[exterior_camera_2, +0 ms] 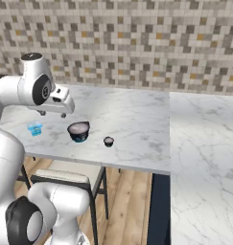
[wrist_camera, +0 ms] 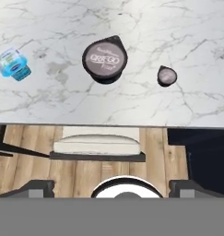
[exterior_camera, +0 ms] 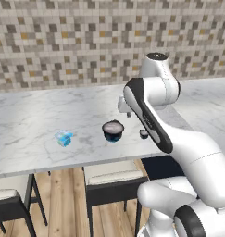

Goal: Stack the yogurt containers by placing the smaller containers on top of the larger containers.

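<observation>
The wide dark round tub (exterior_camera: 113,130) (exterior_camera_2: 79,130) (wrist_camera: 104,59) with a pale top stands near the front edge of the marble counter (exterior_camera: 30,115). The small light-blue boxy container (exterior_camera: 64,138) (exterior_camera_2: 35,128) (wrist_camera: 13,64) sits to its left. The tiny dark cup (exterior_camera: 144,134) (exterior_camera_2: 108,141) (wrist_camera: 167,75) sits to its right. All three stand apart from each other. My gripper (exterior_camera_2: 52,114) (wrist_camera: 111,188) hovers above the counter, high up and in front of the tub, looking down. Its fingertips (wrist_camera: 37,188) are spread wide and hold nothing.
The counter's front edge (wrist_camera: 109,124) runs just in front of the containers. Cushioned stools (exterior_camera: 114,178) (wrist_camera: 97,147) stand beneath it on a wood floor. A second marble counter (exterior_camera_2: 204,158) over a dark cabinet lies to the right. A tiled wall (exterior_camera: 63,41) backs the counter.
</observation>
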